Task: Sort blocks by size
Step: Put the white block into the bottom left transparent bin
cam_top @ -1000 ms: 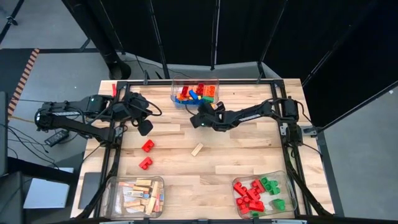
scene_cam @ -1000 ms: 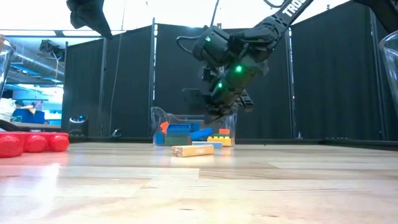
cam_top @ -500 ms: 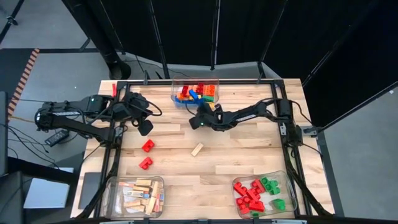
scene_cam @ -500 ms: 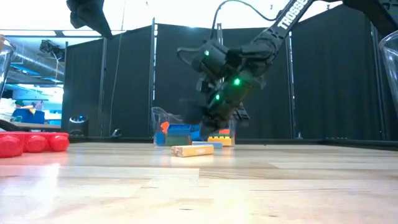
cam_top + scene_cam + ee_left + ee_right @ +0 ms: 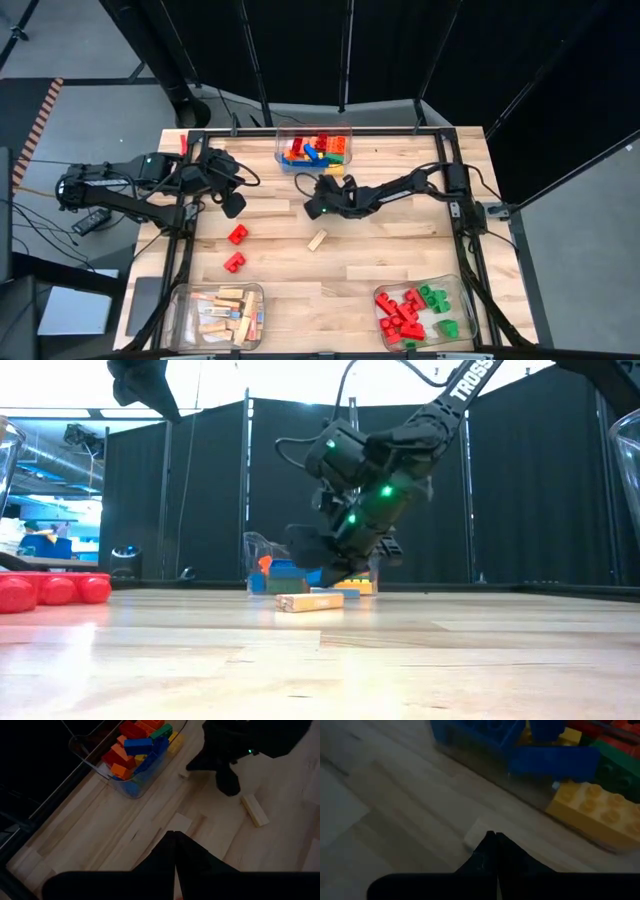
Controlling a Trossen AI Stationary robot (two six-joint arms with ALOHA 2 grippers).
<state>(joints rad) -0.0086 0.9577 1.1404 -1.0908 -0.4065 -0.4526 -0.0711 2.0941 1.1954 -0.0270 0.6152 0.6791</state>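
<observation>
The right gripper [image 5: 492,845] shows at the bottom centre of the frame, its two dark fingers pressed together with no gap, rising to a point over pale wooden table [image 5: 385,815]; across the top runs the clear bin [image 5: 485,767], blue bricks [image 5: 555,757] behind its wall; at the right a yellow studded brick [image 5: 597,812] lies tilted; red and green bricks sit at the upper right corner.
</observation>
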